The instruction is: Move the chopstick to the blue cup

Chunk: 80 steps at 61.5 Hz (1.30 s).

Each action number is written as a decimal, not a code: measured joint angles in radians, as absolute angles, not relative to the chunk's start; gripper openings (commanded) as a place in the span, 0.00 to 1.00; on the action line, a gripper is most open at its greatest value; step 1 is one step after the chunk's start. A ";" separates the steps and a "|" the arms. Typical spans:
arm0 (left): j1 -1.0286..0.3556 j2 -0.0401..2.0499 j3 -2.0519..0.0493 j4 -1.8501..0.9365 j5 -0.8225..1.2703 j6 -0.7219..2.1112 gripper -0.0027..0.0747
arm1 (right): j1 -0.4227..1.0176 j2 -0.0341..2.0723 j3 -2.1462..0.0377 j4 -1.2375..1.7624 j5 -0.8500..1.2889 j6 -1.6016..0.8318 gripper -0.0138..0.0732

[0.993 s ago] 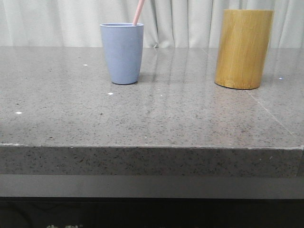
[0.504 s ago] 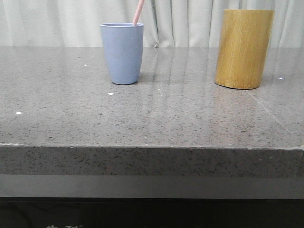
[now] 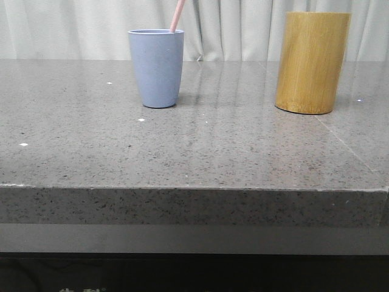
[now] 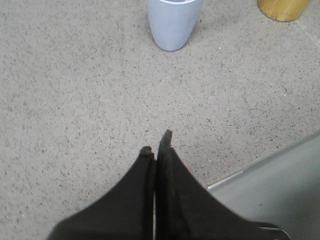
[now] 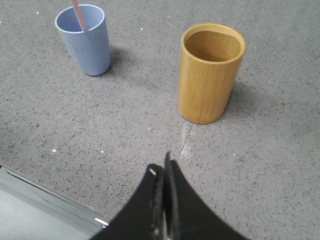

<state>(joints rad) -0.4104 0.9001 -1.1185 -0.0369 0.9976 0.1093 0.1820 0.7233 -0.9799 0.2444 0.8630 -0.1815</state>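
Note:
The blue cup [image 3: 156, 68] stands upright on the grey table at the back left. A pale pink chopstick [image 3: 177, 15] leans out of its mouth; only the upper end shows. In the right wrist view the cup [image 5: 84, 40] holds the stick [image 5: 78, 15] inside. In the left wrist view only the cup's lower part [image 4: 172, 22] shows. My left gripper [image 4: 156, 145] is shut and empty, near the table's front edge, well short of the cup. My right gripper [image 5: 163, 167] is shut and empty, in front of the bamboo cylinder. Neither gripper shows in the front view.
A taller yellow-brown bamboo cylinder [image 3: 312, 62] stands upright at the back right; its inside looks empty in the right wrist view [image 5: 211, 72]. The table's front edge [image 3: 194, 187] runs across below. A curtain hangs behind the table.

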 measured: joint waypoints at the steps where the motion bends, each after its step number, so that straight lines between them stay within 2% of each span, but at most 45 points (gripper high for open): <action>1: -0.404 0.889 -1.109 -0.030 0.978 0.119 0.01 | 0.182 0.723 -0.980 0.244 0.863 -0.182 0.08; 16: -0.243 0.607 -0.846 0.039 0.723 0.187 0.01 | 0.182 0.723 -0.980 0.244 0.865 -0.182 0.08; 27: -0.146 0.394 -0.553 0.032 0.467 0.194 0.01 | 0.182 0.723 -0.980 0.244 0.865 -0.182 0.08; 38: -0.087 0.185 -0.238 -0.075 0.187 0.194 0.01 | 0.182 0.723 -0.980 0.244 0.865 -0.182 0.08; 46: -0.056 0.061 -0.080 -0.160 0.077 0.196 0.01 | 0.182 0.723 -0.980 0.244 0.865 -0.182 0.08; 55: -0.040 -0.003 0.001 -0.203 0.045 0.196 0.01 | 0.182 0.723 -0.980 0.244 0.865 -0.182 0.08; 80: -0.040 -0.003 0.003 -0.239 0.032 0.196 0.01 | 0.182 0.723 -0.980 0.244 0.865 -0.182 0.08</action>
<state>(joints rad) -0.0396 -0.0032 0.0029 -0.2385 0.0324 0.1958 0.1820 0.7233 -0.9799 0.2444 0.8647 -0.1815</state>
